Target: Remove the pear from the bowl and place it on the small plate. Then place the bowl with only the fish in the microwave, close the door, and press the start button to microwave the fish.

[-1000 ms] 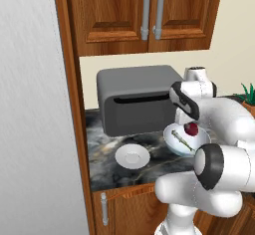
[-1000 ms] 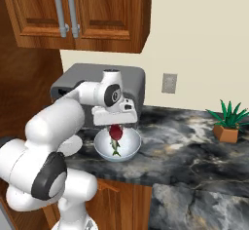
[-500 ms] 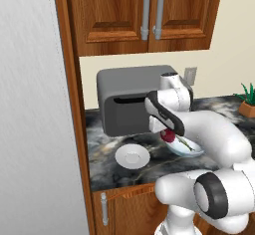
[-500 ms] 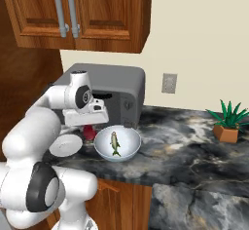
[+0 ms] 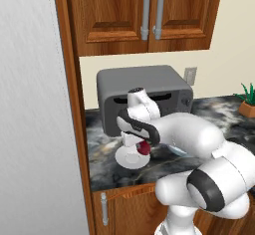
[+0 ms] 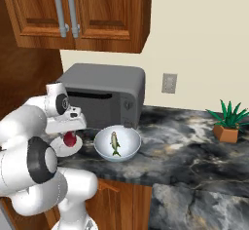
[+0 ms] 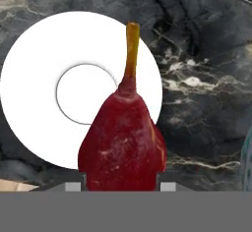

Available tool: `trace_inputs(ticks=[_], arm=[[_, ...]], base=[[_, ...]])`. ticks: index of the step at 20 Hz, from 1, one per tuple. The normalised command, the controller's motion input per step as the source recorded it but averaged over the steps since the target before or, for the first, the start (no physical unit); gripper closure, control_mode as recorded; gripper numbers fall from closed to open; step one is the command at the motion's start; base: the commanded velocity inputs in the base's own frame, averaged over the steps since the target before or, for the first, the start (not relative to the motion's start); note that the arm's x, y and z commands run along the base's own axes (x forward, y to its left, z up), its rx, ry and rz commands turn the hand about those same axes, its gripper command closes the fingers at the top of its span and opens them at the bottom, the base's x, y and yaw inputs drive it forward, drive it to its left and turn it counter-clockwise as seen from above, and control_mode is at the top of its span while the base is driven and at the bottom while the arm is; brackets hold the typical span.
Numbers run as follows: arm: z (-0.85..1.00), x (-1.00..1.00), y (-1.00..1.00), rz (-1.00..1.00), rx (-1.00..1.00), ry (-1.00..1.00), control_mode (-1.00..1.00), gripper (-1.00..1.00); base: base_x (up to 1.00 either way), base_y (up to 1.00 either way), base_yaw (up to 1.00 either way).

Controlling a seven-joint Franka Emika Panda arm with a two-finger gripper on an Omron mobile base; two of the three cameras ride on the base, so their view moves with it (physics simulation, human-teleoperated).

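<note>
A dark marbled counter [image 6: 194, 175] ran under wooden cabinets [image 5: 144, 15] and a cream wall, with a dark grey boxy appliance [image 5: 144, 97] at mid-frame and a potted plant [image 6: 228, 124] at the right edge of the right base view. That view showed the fish [image 6: 115, 143] lying in the bowl [image 6: 117, 143] at centre, while the hand view showed the gripper [image 7: 119, 187] clamped on the pear [image 7: 123, 142], stem up, over the lower right of the small plate [image 7: 44, 69]. No writing could be read.
</note>
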Motion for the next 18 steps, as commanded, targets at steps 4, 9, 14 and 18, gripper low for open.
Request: trace_inputs(ticks=[4,9,14,18], arm=[[-0.32,0.32,0.25,0.00,-0.01,0.08,-1.00,1.00],[-0.35,0.11,0.02,0.00,0.00,0.02,-1.00,1.00],[-0.28,0.02,0.09,0.00,0.00,0.03,-1.00,1.00],[-0.14,-0.08,0.03,0.00,0.00,0.00,-1.00,-1.00]], base=[[0.00,0.00,0.00],[0.00,0.00,0.00],[0.00,0.00,0.00],[0.00,0.00,0.00]])
